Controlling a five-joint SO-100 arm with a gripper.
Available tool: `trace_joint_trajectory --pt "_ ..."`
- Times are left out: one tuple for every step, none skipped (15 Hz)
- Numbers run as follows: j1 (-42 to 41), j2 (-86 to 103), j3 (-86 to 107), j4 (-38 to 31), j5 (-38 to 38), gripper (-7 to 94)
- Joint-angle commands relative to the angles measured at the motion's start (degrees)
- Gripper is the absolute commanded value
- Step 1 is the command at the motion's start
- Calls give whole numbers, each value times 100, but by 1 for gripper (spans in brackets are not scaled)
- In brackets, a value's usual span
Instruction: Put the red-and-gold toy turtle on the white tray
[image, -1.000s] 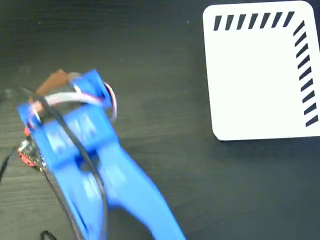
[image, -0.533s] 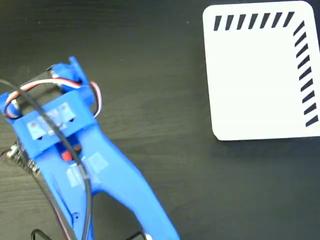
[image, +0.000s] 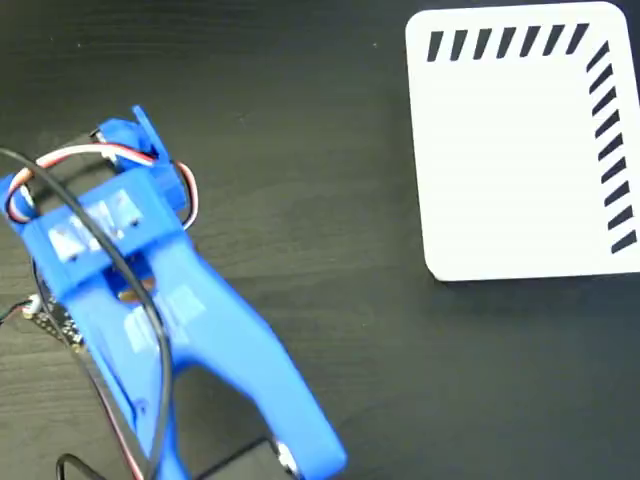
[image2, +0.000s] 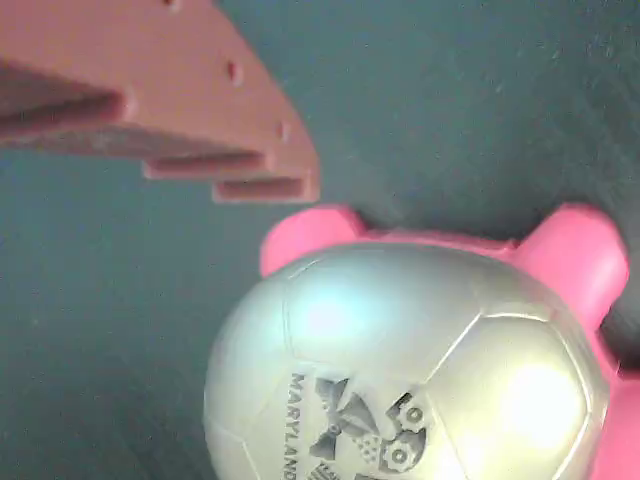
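The table (image: 330, 200) was a dark, almost black wood-grain surface, and the blue arm (image: 150, 300) lay across its lower left corner in the fixed view, wires looping over its top. Compared with half a second before, the arm had shifted only a little: its upper end sat slightly higher and further left, and a second before that it had stood further right, with a brownish finger poking out at its top. That finger no longer showed from above.

The white tray (image: 500, 160) lay at the upper right, well apart from the arm, in the same spot as in the earlier pictures. Black slanted stripes ran along its top and right edges, and nothing lay on it.

The red-and-gold toy turtle (image2: 400, 370) could not be seen from above; the arm covered that part of the table. The wrist view showed it close up on the dark surface, its shiny domed shell printed with a dark logo, pink flippers sticking out at the top. One reddish-brown finger (image2: 150, 100) of the gripper hung just above and left of the shell. The other finger was out of view, so I could not tell how wide the claw stood or whether it gripped anything.
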Motion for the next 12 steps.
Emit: trace_joint_trajectory --pt "-97 -26 -123 0 18 76" --pt "-105 -176 -123 -79 88 76" --pt "-105 -281 -97 -220 149 76" --pt "-105 -352 44 -448 229 76" --pt "-123 -387 202 -615 308 76" --pt "-149 -413 343 -773 378 76" --pt "-167 -439 466 -905 404 76" --pt "-176 -457 589 -1063 448 76" --pt "-193 -466 729 -1213 501 76" --pt "-211 -483 791 -1292 527 76" --pt "-211 -510 800 -1336 571 76" --pt "-211 -562 791 -1354 606 76"
